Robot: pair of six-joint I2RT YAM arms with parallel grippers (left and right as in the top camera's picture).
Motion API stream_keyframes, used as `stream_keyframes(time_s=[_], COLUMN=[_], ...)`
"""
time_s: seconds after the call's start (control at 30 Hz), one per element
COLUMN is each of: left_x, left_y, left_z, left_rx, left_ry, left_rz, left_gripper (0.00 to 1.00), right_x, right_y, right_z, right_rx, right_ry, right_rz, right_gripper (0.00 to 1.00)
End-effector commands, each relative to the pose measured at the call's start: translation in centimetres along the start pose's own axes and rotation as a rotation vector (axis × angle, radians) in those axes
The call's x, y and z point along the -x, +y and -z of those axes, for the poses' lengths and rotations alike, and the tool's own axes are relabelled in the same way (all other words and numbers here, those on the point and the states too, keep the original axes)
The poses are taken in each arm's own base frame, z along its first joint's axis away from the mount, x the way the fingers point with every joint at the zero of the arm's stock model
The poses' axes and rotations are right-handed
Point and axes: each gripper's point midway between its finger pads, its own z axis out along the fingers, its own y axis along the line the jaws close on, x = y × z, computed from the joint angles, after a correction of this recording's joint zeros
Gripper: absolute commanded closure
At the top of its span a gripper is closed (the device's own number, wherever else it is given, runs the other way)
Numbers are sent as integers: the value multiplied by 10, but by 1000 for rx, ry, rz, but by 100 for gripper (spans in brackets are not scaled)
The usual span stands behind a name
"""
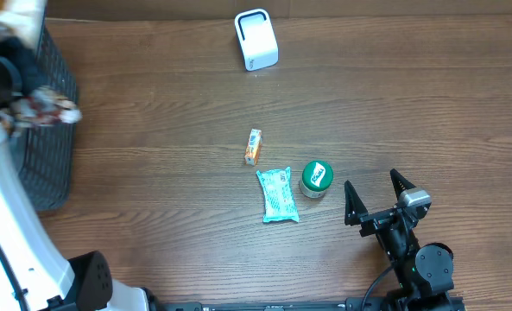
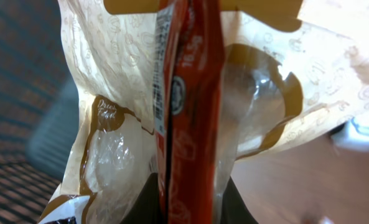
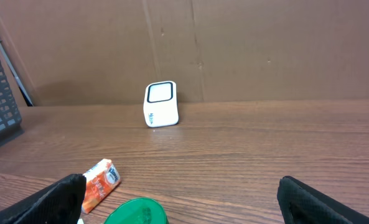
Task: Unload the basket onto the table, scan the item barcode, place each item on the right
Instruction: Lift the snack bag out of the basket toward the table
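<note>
Overhead view: a wooden table (image 1: 152, 225) seen from above. My left arm (image 1: 5, 199), white, reaches up the left edge to a black mesh basket (image 1: 44, 164). The red packet (image 1: 41, 104) shows only as a small red and pale clump at the arm's tip, over the basket's rim. A white barcode scanner (image 1: 256, 39) stands at the far edge, well apart from the basket. Three things lie mid-table, nearer me than the scanner. They are a small orange carton (image 1: 253, 147), a teal packet (image 1: 278, 195) and, just beside it, a green-lidded jar (image 1: 316, 177). My right gripper (image 1: 370, 178) rests near the jar with its jaws spread wide and nothing between them.

Left wrist view: my left gripper (image 2: 190, 208) is clamped on the red packet, which stands edge-on and fills the middle of the frame. My dark fingers (image 2: 237, 208) press it from both sides at the bottom. A strip of fine print runs down the packet's left face; I cannot tell whether it is a barcode. The packet's cream and brown part with clear windows blocks most of the view (image 2: 116, 118). The basket's dark mesh shows at the left.

Right wrist view: my two black fingertips (image 3: 60, 199) sit at the lower corners, far apart. The scanner stands upright ahead, in front of a brown cardboard wall (image 3: 265, 50). The orange carton and the jar's green lid lie close below, between me and the scanner. The basket's corner shows at the far left.
</note>
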Motion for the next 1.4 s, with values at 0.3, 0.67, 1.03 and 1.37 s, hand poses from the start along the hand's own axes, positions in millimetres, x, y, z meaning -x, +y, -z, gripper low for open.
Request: stream_keyframes(time_s=[0.3, 0.67, 1.03, 1.37], left_x=[-68, -129, -190, -251], left_y=[-101, -124, -119, -118], left_z=[24, -7, -82, -151], left_rx=[-173, -67, 62, 55], left_ry=[153, 321, 470, 530], left_rz=[-183, -215, -167, -165], left_gripper=[96, 96, 96, 96], right_x=[-4, -4, -4, -4], right_y=[-3, -3, -3, -3], right_z=[-1, -1, -1, -1], right_rx=[-12, -12, -12, -12], right_ry=[4, 4, 4, 4], right_rz=[3, 3, 3, 3], right_gripper=[0, 0, 0, 0])
